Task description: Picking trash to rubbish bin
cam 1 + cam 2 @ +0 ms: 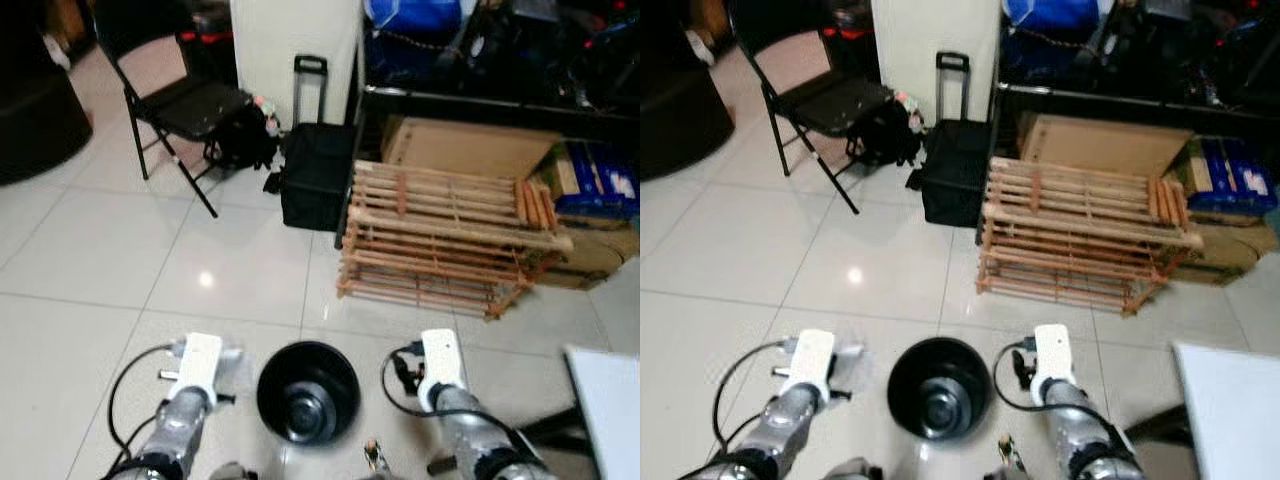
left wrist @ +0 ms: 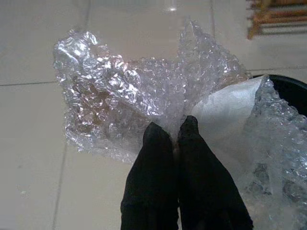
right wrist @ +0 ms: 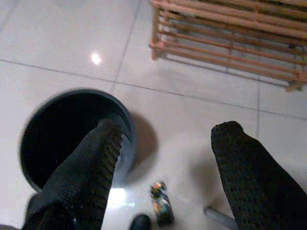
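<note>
A round black rubbish bin (image 1: pixel 308 392) stands on the white tile floor between my two forearms. My left gripper (image 2: pixel 171 129) is shut on a crumpled sheet of clear bubble wrap (image 2: pixel 134 93) with a white paper piece (image 2: pixel 223 112) in it, held just left of the bin's rim. My right gripper (image 3: pixel 169 128) is open above the floor at the bin's right side, one finger (image 3: pixel 96 158) over the rim. A small colourful wrapper (image 3: pixel 160 203) lies on the tiles below it, close to the bin.
A wooden slatted rack (image 1: pixel 450 235) stands ahead to the right, a black trolley bag (image 1: pixel 316 175) ahead, a folding chair (image 1: pixel 180 95) at the far left. Cardboard boxes (image 1: pixel 470 145) sit behind the rack. A white panel (image 1: pixel 610 400) lies at my right.
</note>
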Controlling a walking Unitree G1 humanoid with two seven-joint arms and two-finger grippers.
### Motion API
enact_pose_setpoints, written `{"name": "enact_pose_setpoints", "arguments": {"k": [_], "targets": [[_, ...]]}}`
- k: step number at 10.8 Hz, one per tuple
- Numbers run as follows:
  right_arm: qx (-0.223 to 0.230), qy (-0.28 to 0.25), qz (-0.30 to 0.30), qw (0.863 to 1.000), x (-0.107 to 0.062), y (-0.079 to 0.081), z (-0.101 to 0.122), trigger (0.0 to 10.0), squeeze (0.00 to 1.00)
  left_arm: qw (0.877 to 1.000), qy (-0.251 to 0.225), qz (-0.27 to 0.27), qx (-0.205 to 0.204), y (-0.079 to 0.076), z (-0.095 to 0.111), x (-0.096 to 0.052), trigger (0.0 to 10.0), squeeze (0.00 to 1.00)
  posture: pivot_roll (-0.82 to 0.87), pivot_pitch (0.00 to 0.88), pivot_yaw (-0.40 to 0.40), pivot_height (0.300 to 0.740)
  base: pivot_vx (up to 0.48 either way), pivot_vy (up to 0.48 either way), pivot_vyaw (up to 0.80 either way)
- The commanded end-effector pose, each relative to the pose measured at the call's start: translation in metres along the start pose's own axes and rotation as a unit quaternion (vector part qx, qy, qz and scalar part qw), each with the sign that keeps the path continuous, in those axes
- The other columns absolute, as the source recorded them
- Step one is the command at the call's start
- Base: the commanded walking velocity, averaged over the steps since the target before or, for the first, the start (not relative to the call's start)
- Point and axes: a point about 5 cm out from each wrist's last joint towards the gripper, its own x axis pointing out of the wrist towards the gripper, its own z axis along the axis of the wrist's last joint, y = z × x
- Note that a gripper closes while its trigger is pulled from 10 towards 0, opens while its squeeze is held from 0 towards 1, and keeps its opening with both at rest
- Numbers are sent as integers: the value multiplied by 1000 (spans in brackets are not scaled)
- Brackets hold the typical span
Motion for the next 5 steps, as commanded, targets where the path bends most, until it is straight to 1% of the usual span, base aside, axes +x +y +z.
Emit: {"name": "enact_pose_setpoints", "arguments": {"k": [1,5], "targets": [[0,7,-4,1000,-1,-3,-4,10000,0,1000,2,-8,0,-7,-2,-1,10000,0,38,92,-65,740,0,0,0],[1,7,-6,1000,-2,-4,-4,10000,0,1000,3,-10,8,-8,-2,-1,10000,0,36,91,-64,740,0,0,0]]}}
